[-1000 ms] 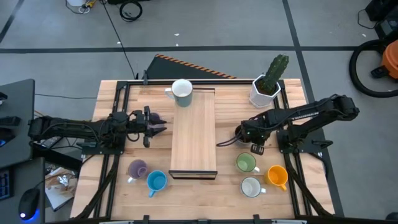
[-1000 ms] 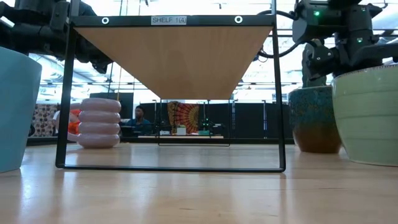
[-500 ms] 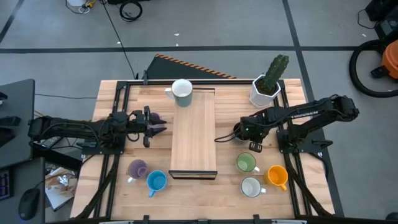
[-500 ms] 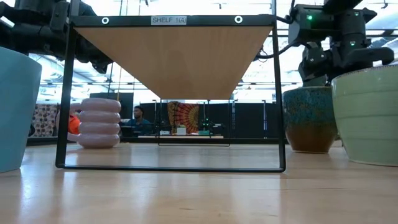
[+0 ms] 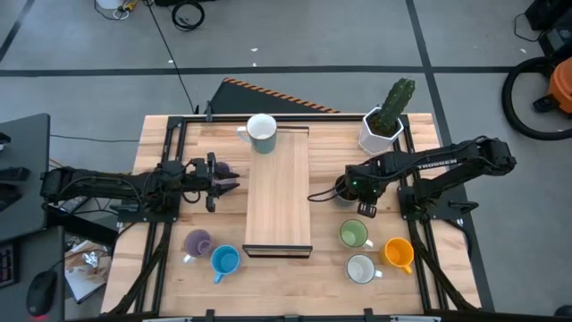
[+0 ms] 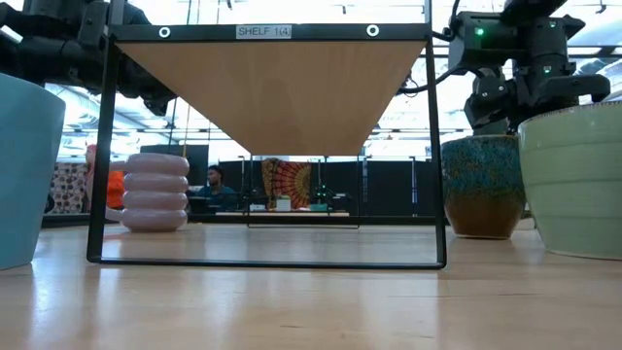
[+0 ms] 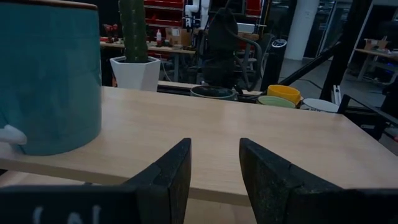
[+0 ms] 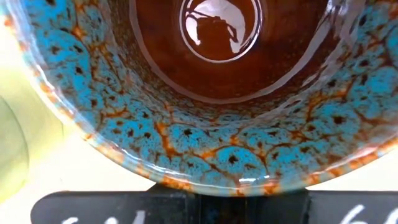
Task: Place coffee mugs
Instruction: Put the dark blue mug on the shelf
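Observation:
My right gripper (image 5: 345, 189) stands just right of the wooden shelf (image 5: 278, 192), shut on the dark brown mug with blue mottling (image 6: 481, 185). The right wrist view looks straight down into the mug (image 8: 217, 74). My left gripper (image 5: 231, 182) is open and level at the shelf's left side, touching nothing. A ribbed lilac mug (image 5: 224, 169) stands on the table below its fingers. A white-rimmed mug (image 5: 262, 132) stands on the shelf's far end. On the table stand a lilac mug (image 5: 196, 241), a blue one (image 5: 224, 259), a green one (image 5: 354, 234), a white one (image 5: 360, 268) and an orange one (image 5: 398, 253). My right gripper holds the dark brown mug by its rim (image 8: 242, 185), coming from above with the fingers pointing down. The gripper's own body hides how the fingers sit on the rim. The mug is upright below the gripper (image 6: 505, 97). Whether its base is clear of the table, I cannot tell.
A white faceted pot with a green cactus (image 5: 382, 125) stands at the far right, beyond the right arm. The shelf's dark frame legs (image 6: 97, 146) rise from the table. The green mug (image 6: 573, 180) is close in front of the held mug. A person sits in the room behind (image 6: 216, 180).
My right gripper has moved a short way toward the table's left, toward the shelf, carrying the dark brown mug with it. The mug has stayed upright. The left arm has kept still.

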